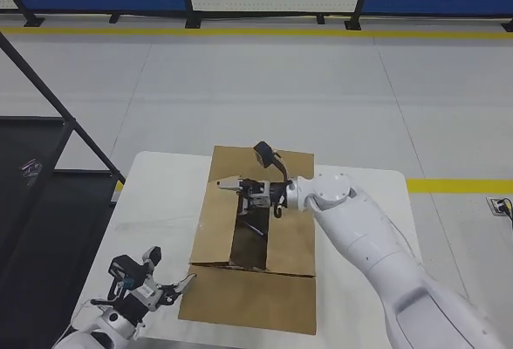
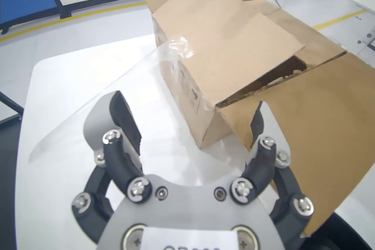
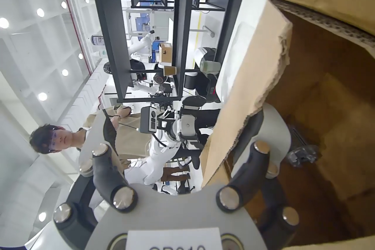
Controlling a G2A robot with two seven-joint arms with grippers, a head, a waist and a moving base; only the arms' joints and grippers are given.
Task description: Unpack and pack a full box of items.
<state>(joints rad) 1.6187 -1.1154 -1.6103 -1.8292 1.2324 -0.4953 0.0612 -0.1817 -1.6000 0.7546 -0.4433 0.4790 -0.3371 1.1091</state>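
1. The cardboard box (image 1: 248,301) sits in the middle of the table (image 1: 152,201), with its near end flap folded out over the table's near edge.
2. The seal is already broken. A loose strip of clear tape (image 2: 172,47) hangs off the side of the box that faces the table's left edge and trails toward the middle of that edge.
3. The end flaps are folded outward, and a dark gap shows between the two long flaps. The long flap (image 2: 228,43) on the left-edge side lies low over the opening, so the box is only partly open.
4. My right gripper (image 1: 239,186) is at the far end of that flap. Its fingers are spread apart, one outside the cardboard and one inside the box, with the flap edge between them but not clamped.
5. My left gripper (image 2: 187,107) hovers over the near left corner of the table, just beside the box's corner. Its fingers are wide apart and it holds nothing.
6. Through the right wrist view I see a small dark item (image 3: 301,154) on the floor of the box, but I cannot tell what it is.
7. I judge the task to be at an early stage. No item lies out on the table, so opening the box fully, unpacking it and repacking it all remain.
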